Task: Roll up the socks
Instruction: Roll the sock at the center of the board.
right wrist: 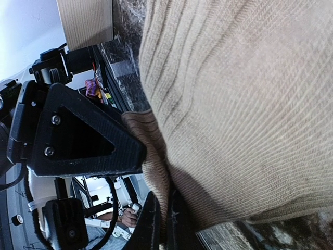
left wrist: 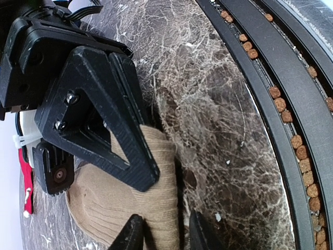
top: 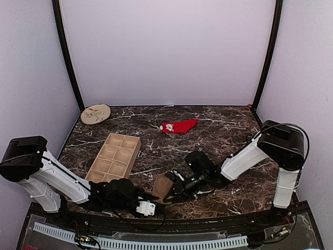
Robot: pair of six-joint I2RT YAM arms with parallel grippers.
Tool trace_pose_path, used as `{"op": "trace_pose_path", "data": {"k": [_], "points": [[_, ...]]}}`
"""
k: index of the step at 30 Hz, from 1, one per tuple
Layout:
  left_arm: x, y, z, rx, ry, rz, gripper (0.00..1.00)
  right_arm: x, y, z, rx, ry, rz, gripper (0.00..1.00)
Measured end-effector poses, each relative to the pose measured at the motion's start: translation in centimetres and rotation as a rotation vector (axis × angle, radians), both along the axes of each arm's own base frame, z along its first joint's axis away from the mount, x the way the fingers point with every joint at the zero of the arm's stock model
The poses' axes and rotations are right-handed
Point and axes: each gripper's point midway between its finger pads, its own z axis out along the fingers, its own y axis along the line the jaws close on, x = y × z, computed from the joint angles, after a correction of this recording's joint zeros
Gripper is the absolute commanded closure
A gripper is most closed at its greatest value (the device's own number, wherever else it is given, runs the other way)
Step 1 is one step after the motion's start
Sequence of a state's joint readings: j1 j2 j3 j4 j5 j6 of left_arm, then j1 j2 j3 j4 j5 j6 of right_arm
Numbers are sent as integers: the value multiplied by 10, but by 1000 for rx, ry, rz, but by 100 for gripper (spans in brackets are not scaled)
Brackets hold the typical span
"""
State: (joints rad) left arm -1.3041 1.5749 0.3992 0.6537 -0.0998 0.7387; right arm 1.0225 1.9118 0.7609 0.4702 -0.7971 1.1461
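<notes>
We see a dark white-veined marble counter (top: 223, 138) enclosed by plain pale lilac walls (top: 166, 52), with the bright red fabric sock (top: 178, 126) lying flat near its far edge. The ribbed tan-brown fabric sock (top: 162, 187) sits bunched near the front edge. There the left hand (left wrist: 165, 235) is part open around its edge and the right hand (right wrist: 162, 221) is clamped on it.

White arm links (top: 62, 179), black joint housings (top: 23, 156)
</notes>
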Motion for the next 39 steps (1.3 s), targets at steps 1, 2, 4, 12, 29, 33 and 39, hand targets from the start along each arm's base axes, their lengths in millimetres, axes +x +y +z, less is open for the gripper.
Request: {"op": "trace_pose_path", "data": {"k": [1,2,4,12,29,33,39], "points": [[0,0,-1,0,-5,-1,66,0,0,0,1,4,-2,100],[0,1,-2,4,-11,-1,66,0,0,0,2,10,-3,100],[1,1,-5,10,-22,-1,68,0,0,1,9,18,-3,100],[6,-1,-8,9,-67,7,77,0,-1,-3,14,56,-15,100],[-2,0,-13,71,-4,-45,94,2,-3,-6,10,49,-14,66],[-1,-3,-12,106,69,-55,94,2,-6,-5,7,9,4,62],[5,-9,-5,152,213,-72,94,5,-14,-5,-25,-84,15,60]]}}
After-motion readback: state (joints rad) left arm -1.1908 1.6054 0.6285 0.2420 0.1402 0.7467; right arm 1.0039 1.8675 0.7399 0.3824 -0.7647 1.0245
